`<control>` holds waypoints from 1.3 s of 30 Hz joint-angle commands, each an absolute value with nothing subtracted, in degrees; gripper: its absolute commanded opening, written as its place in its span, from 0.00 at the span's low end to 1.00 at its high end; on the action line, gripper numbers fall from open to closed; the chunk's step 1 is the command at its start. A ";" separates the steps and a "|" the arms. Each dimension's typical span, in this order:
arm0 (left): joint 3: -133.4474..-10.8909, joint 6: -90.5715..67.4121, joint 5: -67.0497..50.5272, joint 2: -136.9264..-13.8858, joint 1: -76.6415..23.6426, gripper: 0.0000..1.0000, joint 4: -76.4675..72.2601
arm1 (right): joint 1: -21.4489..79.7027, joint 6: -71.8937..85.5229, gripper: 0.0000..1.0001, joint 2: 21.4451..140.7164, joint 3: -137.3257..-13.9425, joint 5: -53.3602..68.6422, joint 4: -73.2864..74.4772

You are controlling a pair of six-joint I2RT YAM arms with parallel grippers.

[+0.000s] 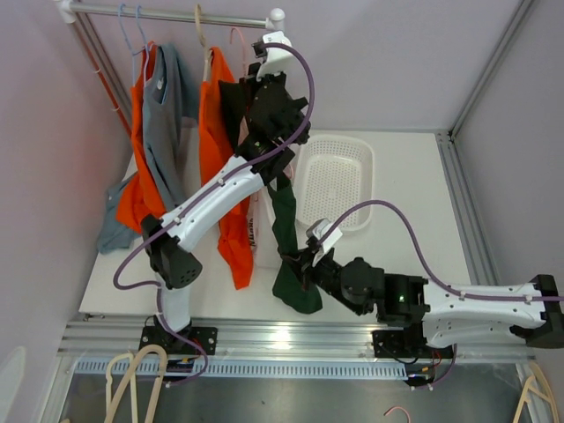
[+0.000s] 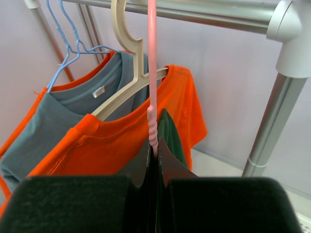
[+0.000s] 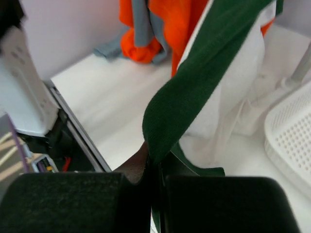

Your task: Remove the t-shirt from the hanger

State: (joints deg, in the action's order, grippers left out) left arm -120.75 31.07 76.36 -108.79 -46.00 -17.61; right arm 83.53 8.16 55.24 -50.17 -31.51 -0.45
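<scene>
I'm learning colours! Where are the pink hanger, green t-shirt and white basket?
pink hanger (image 2: 152, 73), left wrist view, its stem.
green t-shirt (image 3: 204, 82), right wrist view, stretched cloth.
white basket (image 1: 339, 181), top view, mesh bottom.

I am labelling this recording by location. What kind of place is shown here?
Probably a lab robot test cell, not a home: an aluminium mounting rail at the table's edge, plain walls close around, and a small clothes rail.

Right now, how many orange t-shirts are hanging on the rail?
2. One orange t-shirt hangs on the cream hanger mid-rail; the second orange t-shirt hangs further left, together with a grey shirt. Others could be hidden behind these.
</scene>
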 commanded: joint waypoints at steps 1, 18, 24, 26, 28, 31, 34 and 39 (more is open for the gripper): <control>-125.95 36.56 73.83 -107.67 -44.03 0.01 -26.37 | 87.80 15.20 0.00 56.60 -44.66 -33.40 -3.07; -115.09 -3.17 70.21 -85.27 -62.56 0.01 26.11 | 57.69 9.41 0.00 62.29 -56.15 -18.47 -5.89; -105.30 -10.84 70.85 -75.16 -73.11 0.01 31.52 | 50.37 8.88 0.00 72.40 -68.98 -10.38 -4.84; -103.29 -14.14 68.30 -71.12 -74.97 0.01 36.73 | 48.08 8.00 0.00 74.61 -72.49 -9.23 -4.13; -101.44 -17.31 67.42 -68.48 -75.32 0.01 38.66 | 46.24 6.78 0.00 76.45 -78.99 -8.00 -3.34; -95.04 -16.18 69.34 -63.91 -75.24 0.01 36.92 | 45.00 4.58 0.00 79.79 -92.77 -7.47 -0.18; -90.11 -12.14 72.59 -59.86 -75.23 0.01 30.17 | 43.68 1.24 0.00 83.22 -106.90 -7.56 3.86; -81.57 -8.25 73.93 -55.21 -73.40 0.01 20.74 | 41.40 -4.12 0.00 93.41 -124.60 -11.24 2.03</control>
State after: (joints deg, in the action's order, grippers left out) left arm -84.23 -10.00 72.51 -57.08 -74.59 27.64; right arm 42.68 1.06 90.35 -116.36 -9.37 6.66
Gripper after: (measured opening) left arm 0.026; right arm 0.019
